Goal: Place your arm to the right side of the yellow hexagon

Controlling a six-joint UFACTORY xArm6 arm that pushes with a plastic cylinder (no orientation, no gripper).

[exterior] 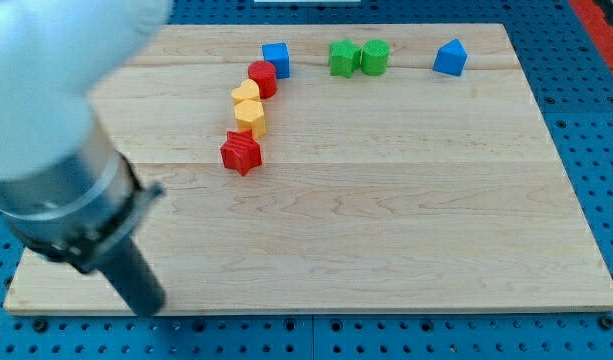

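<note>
The yellow hexagon [251, 116] sits in the upper left part of the wooden board [386, 220]. A yellow heart [245, 94] touches it above and a red star [241, 152] touches it below. A red cylinder [263, 78] and a blue cube [276, 59] continue the chain upward. My tip [146, 303] is at the board's bottom left, far below and to the left of the yellow hexagon. The blurred arm body fills the view's left.
A green star [342, 57] and a green cylinder [375, 56] stand together at the top middle. A blue triangular block [450, 57] stands at the top right. Blue perforated table surrounds the board.
</note>
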